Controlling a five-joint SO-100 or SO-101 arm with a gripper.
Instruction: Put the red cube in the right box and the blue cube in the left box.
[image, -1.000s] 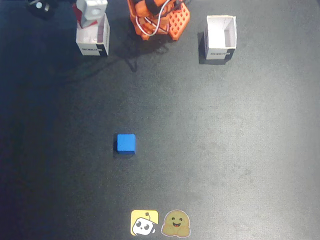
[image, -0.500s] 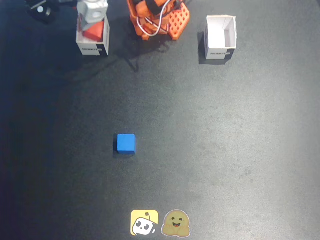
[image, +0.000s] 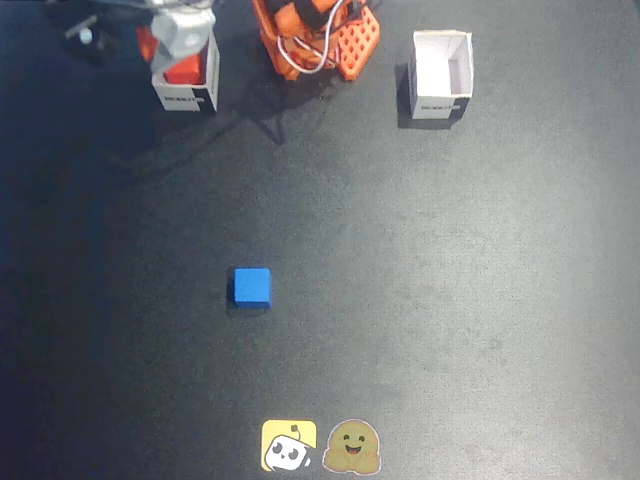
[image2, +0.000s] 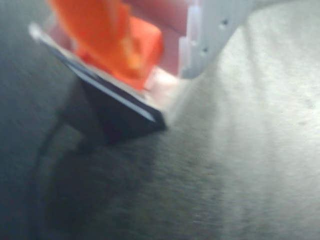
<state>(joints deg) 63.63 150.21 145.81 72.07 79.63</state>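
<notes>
Dark felt-like cloth covers the table (image: 450, 300). In the fixed view the blue cube (image: 251, 286) sits alone a little toward 8 o'clock from the picture's middle, flat on the table and well apart from everything else. Two white boxes stand along the far edge: one at 11 o'clock (image: 187, 96) and one at 1 o'clock (image: 441, 68), with the orange arm base (image: 330, 40) between them at 12. The 1 o'clock box is open and shows only its white inner walls. The hand (image: 180, 45) hangs over the 11 o'clock box, its grey shell covering much of the opening, and red-orange shows inside that box beneath it. In the wrist view, which is blurred, the red cube (image2: 142, 50) lies within the box (image2: 120, 102), against an orange finger (image2: 90, 30), with a white finger (image2: 210, 35) at 3 o'clock from it. The hand does not grip the cube, but how far apart it has its fingers, I cannot tell. Two cartoon stickers (image: 310, 446) sit at 6 o'clock.
</notes>
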